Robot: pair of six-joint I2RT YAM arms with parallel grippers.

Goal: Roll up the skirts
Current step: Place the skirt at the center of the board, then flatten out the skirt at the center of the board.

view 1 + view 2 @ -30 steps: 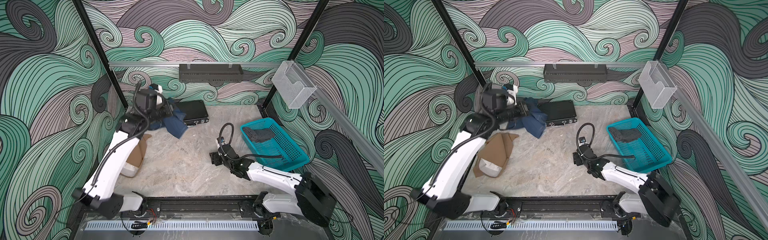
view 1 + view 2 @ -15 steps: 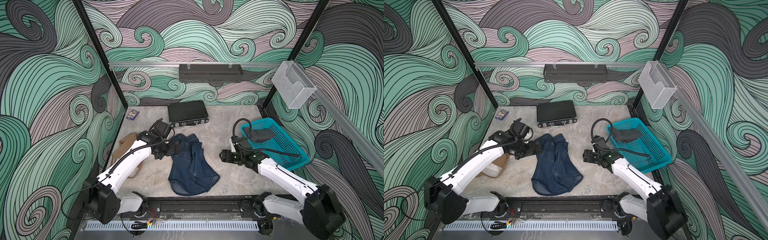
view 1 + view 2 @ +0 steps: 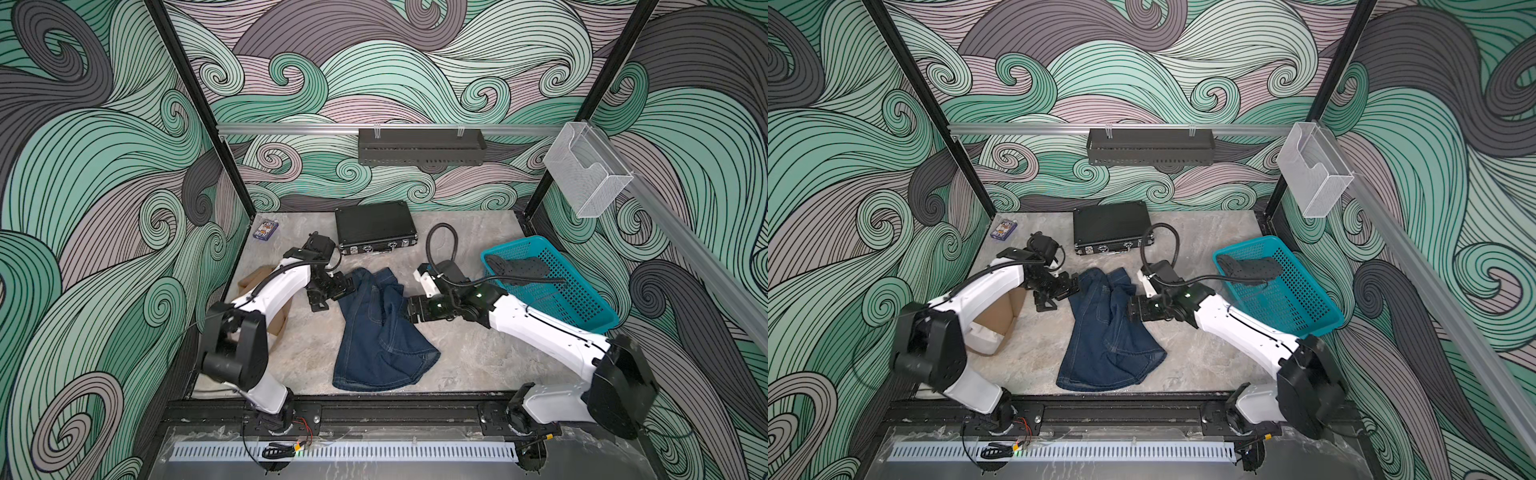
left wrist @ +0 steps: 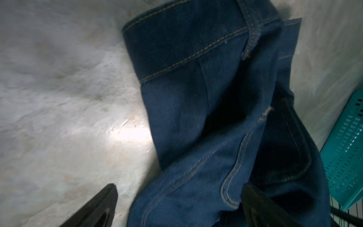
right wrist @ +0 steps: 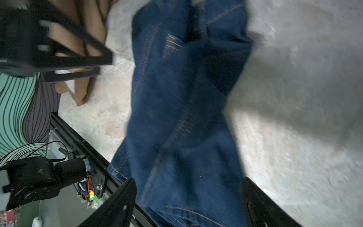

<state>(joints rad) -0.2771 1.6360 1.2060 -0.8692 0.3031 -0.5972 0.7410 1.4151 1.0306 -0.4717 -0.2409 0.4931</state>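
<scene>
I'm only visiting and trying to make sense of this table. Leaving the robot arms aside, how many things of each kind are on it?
Skirts: 3 (denim skirt, dotted grey skirt, tan-brown skirt)
Baskets: 1 (teal basket, holding the dotted one)
Cases: 1 (black case)
Small boxes: 1 (small printed box)
Total: 6

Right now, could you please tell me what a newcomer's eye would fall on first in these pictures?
The dark blue denim skirt draws the eye first, lying rumpled mid-table with the left end effector and right end effector open at either side of its upper part. Next come the teal basket on the right, holding a dotted dark grey skirt, and the black hard case at the back.
</scene>
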